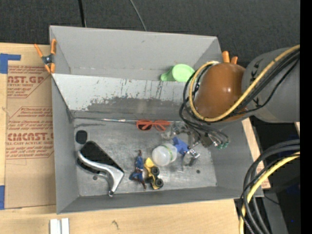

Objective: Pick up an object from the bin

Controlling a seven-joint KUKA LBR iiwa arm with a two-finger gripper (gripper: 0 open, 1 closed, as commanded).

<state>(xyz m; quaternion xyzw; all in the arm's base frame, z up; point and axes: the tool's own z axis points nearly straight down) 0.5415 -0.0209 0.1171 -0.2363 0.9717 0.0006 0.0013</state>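
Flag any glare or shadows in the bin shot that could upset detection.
Camera view: soft sheen on the orange wrist cover; the white round thing beside the gripper is the brightest spot on the bin floor; the black-handled tool at the floor's left reads dark, its metal edge catching light.

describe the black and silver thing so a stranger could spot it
On the floor of the grey bin, look lower left. The black and silver thing lies there, apart from the small colourful heap; it is the largest piece, long and curved.
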